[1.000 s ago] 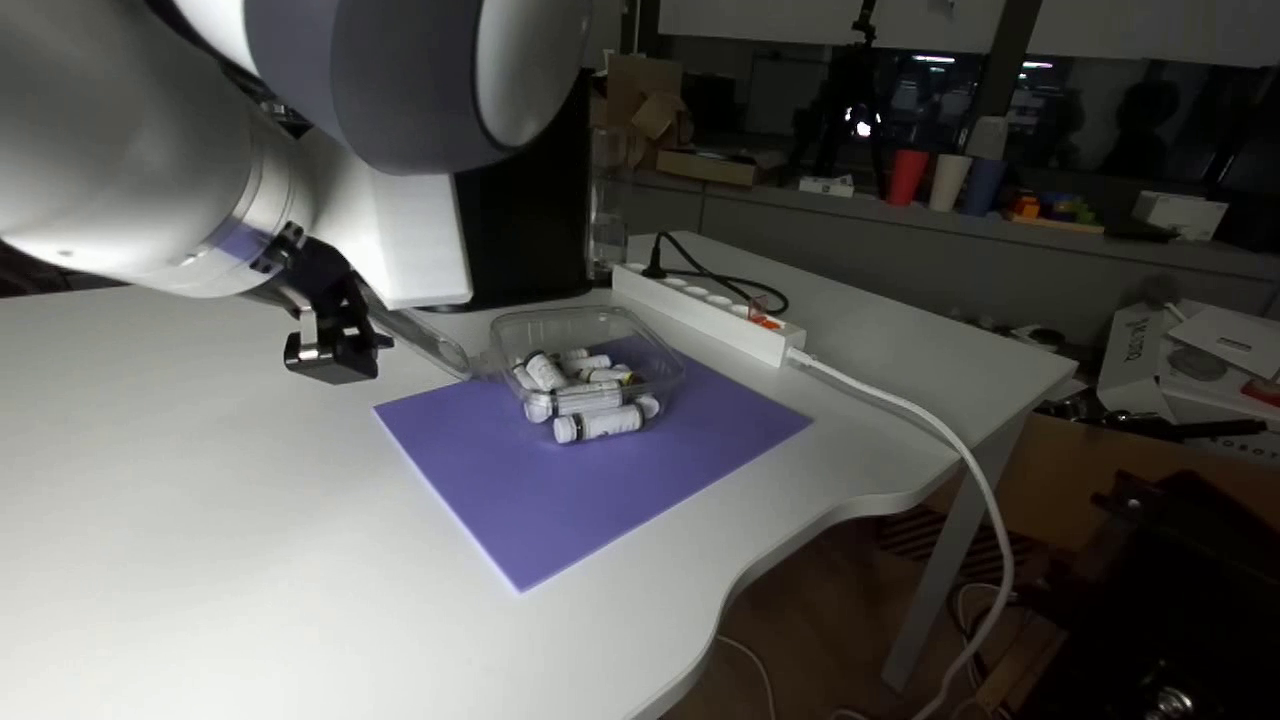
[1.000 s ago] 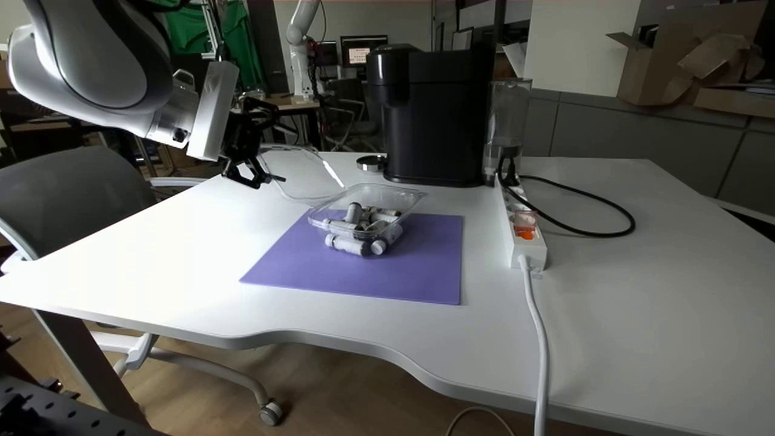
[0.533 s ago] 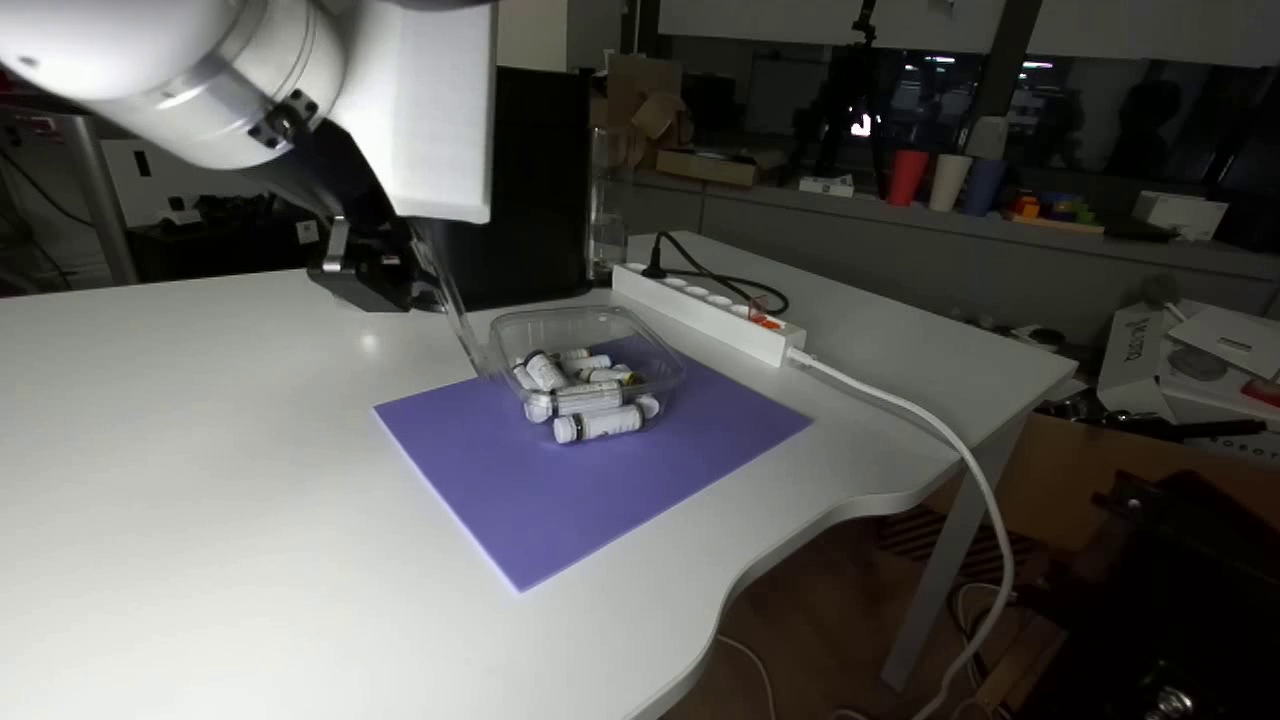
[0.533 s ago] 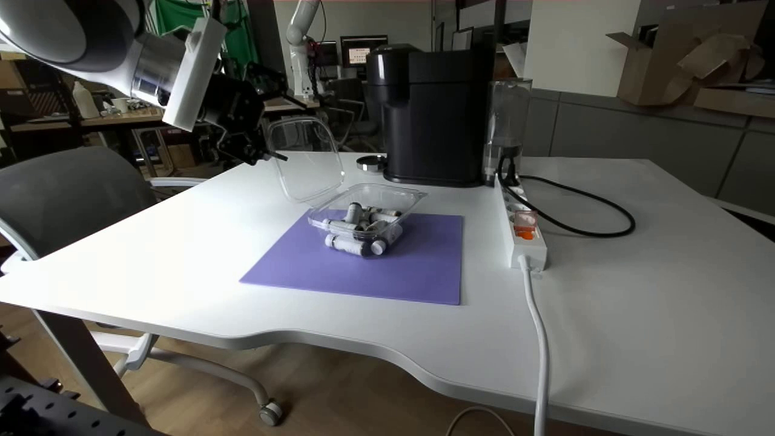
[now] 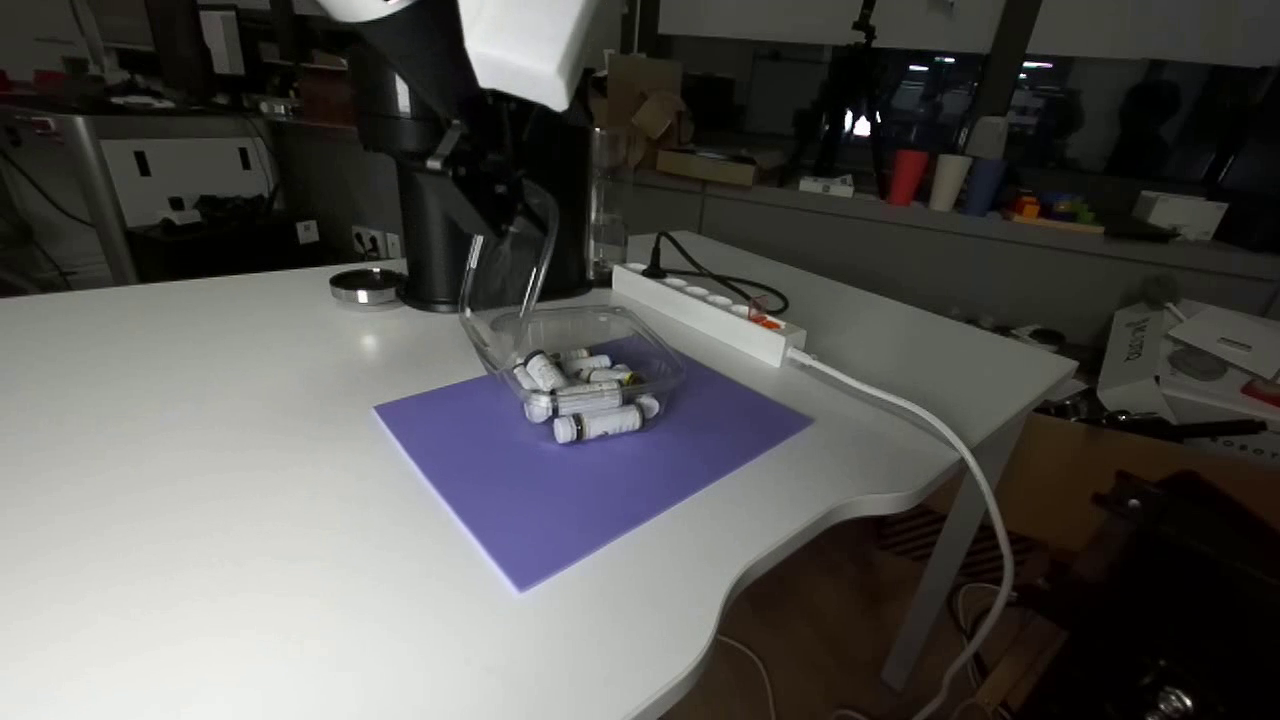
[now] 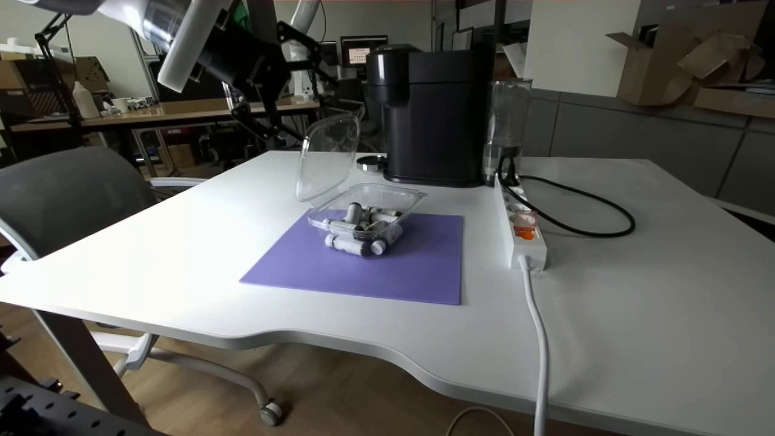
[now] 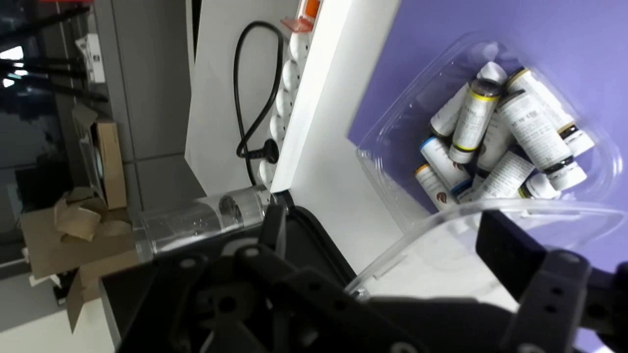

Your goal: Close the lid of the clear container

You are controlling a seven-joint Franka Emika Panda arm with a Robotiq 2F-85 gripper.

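The clear container (image 5: 664, 366) (image 6: 414, 197) (image 7: 392, 117) is a shallow transparent box holding several white vials (image 5: 590, 395) (image 6: 346, 243) (image 7: 532, 130). It stands on the purple mat (image 5: 560, 510) (image 6: 375, 278). Its transparent lid (image 5: 512, 262) (image 6: 327, 156) (image 7: 441, 255) is raised steeply, joined at the box's edge. My gripper (image 5: 505, 215) (image 6: 312, 112) (image 7: 390, 240) is at the lid's upper part, on the side away from the box. Its fingers are spread wide, with nothing held between them. In the wrist view one finger overlaps the lid; exact contact is hard to tell.
A black machine (image 5: 430, 230) (image 6: 436, 121) stands close behind the gripper and lid. A round metal dish (image 5: 366, 286) (image 6: 370, 162) lies beside it. A white power strip (image 5: 710, 318) (image 6: 525, 242) with a black cable (image 6: 581, 230) lies beside the mat.
My gripper has risen and moved toward the container and black machine. The lid has swung up with it from a low slant to nearly upright. The container and vials have stayed still.
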